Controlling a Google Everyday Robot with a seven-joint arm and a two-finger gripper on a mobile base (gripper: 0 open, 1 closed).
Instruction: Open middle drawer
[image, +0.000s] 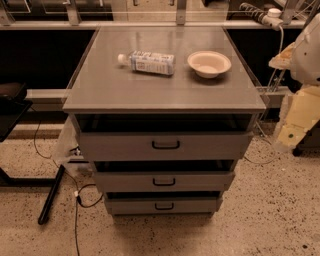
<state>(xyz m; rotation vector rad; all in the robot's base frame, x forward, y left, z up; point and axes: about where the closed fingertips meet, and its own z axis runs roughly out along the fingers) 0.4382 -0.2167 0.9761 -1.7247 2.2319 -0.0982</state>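
A grey cabinet (165, 92) stands in the middle of the camera view with three stacked drawers. The middle drawer (200, 181) has a plain grey front and a small black bar handle (164, 182) at its centre. A dark gap shows above its front. The taller top drawer (210, 146) sits above it and the narrowest bottom drawer (190, 205) below. My arm (302, 107) hangs at the right edge, white above and cream below. My gripper (283, 138) is at its lower end, well right of the drawers and touching nothing.
A plastic bottle (147, 62) lies on its side on the cabinet top next to a cream bowl (209, 63). A black pole (50, 195) and cables (80, 200) lie on the speckled floor at the left. A dark chair (10, 107) stands at the far left.
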